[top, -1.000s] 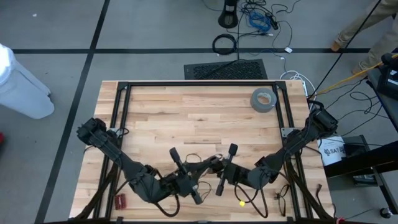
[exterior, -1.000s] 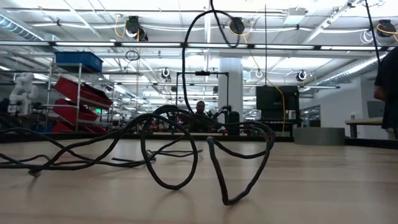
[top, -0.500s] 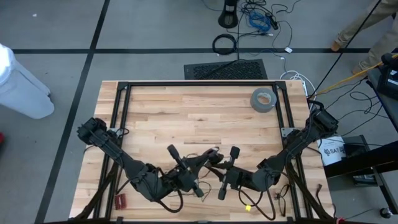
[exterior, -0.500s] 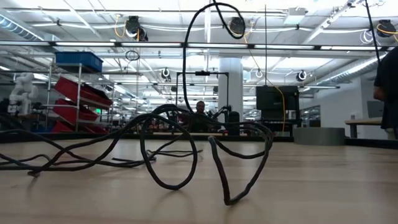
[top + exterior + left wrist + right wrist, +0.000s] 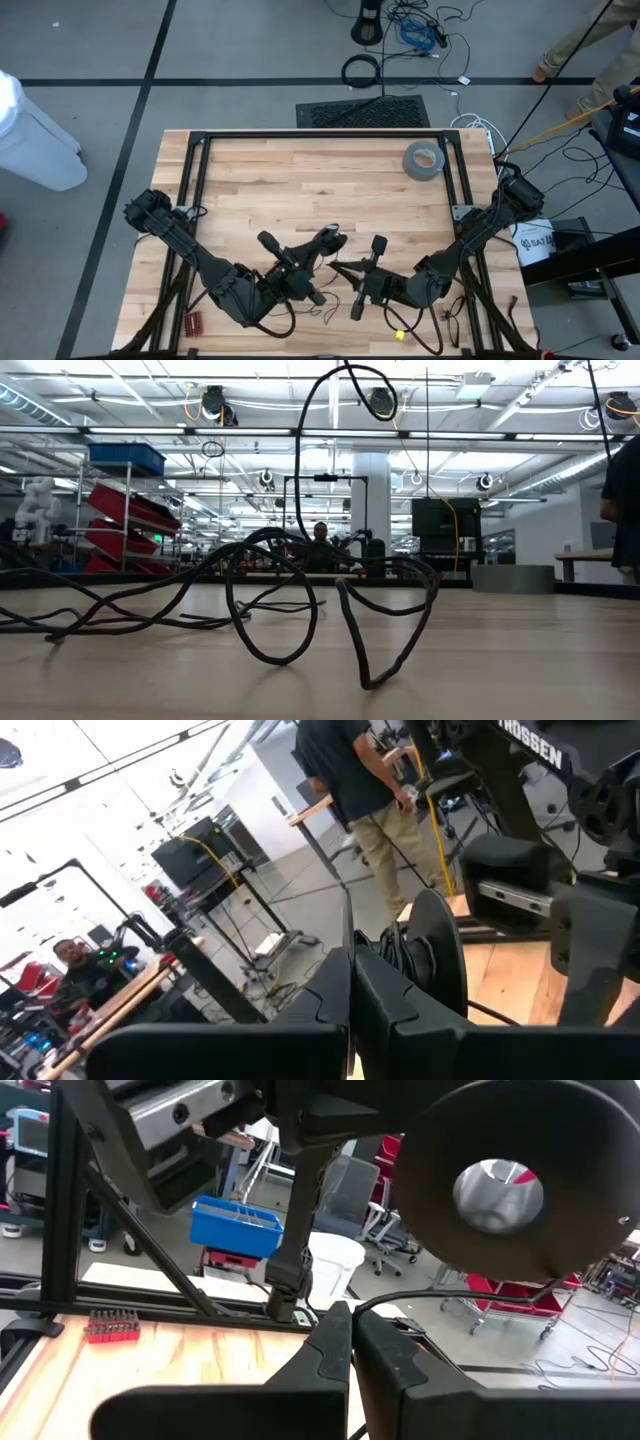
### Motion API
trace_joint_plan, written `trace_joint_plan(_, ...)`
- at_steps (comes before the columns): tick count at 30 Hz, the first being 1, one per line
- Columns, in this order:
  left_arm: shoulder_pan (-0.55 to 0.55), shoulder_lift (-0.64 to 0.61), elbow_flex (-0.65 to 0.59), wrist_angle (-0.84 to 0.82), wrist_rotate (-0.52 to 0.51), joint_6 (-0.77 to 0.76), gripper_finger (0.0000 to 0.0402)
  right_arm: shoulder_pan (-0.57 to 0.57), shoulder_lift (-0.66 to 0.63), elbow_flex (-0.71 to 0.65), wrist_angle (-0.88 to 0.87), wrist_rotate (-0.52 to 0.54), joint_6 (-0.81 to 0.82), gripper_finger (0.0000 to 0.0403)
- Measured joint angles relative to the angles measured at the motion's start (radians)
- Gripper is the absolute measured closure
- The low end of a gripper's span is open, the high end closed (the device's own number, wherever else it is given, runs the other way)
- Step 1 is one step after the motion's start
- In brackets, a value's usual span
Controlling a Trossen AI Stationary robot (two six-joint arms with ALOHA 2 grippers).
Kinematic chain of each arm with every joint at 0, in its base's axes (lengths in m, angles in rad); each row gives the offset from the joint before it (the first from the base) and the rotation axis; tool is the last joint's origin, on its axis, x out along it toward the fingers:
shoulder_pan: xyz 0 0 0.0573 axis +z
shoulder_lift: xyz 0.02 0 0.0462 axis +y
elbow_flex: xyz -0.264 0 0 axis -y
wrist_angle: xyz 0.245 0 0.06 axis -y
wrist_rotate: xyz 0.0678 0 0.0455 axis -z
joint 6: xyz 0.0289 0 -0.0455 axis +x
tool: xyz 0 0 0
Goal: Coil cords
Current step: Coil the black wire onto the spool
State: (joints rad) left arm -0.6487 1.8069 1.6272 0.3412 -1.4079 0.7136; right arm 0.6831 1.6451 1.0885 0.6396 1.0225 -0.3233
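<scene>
While both arms crowd the near edge of the desk, the cord lies tangled on the wood between and just ahead of them, and one strand rises in a tall arch above the rest in the low view.

Left pincer: fingers pressed together. In its wrist view the fingertips meet with a thin dark line running up from between them, so I judge it is gripping the black spool that the cord winds on, lifted off the desk.

Right pincer: also shut tight. Its fingertips close just where a black strand passes; I judge it is nipping the cord. The two pincers sit near each other, with the cord bridging the gap and loose loops spilling to the left pincer's side.

Handling, as judgement:
- Very thin and light; no load on either arm.
- Limp but springy: loops stand up on their own, so a formed coil may pop open when released.
- Slick and narrow, so it can slide out of a shut pincer; snags likely at crossings.
- Best hold: a free run clear of the knotted middle, one pincer anchoring, the other feeding loops.

Roll of tape lies well away from both pincers, untouched.
</scene>
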Motion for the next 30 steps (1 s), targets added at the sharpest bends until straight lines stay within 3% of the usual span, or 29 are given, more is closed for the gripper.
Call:
trace_joint_plan(12,-0.007,0.0,0.0,0.008,0.039,-0.022,0.04,-0.015,0.004,0.0,-0.061,0.001,0.028,0.0403)
trace_joint_plan(22,-0.025,0.0,0.0,-0.048,0.057,0.137,0.04,-0.009,0.004,0.0,-0.113,-0.013,0.026,0.0391)
trace_joint_plan(26,-0.055,0.0,0.0,-0.048,0.057,0.254,0.04,0.001,-0.028,0.0,-0.187,-0.07,0.059,0.0378)
trace_joint_plan(30,-0.1,-0.002,0.001,-0.087,0.067,0.352,0.04,-0.001,-0.114,0.0,-0.401,-0.193,0.193,0.0366)
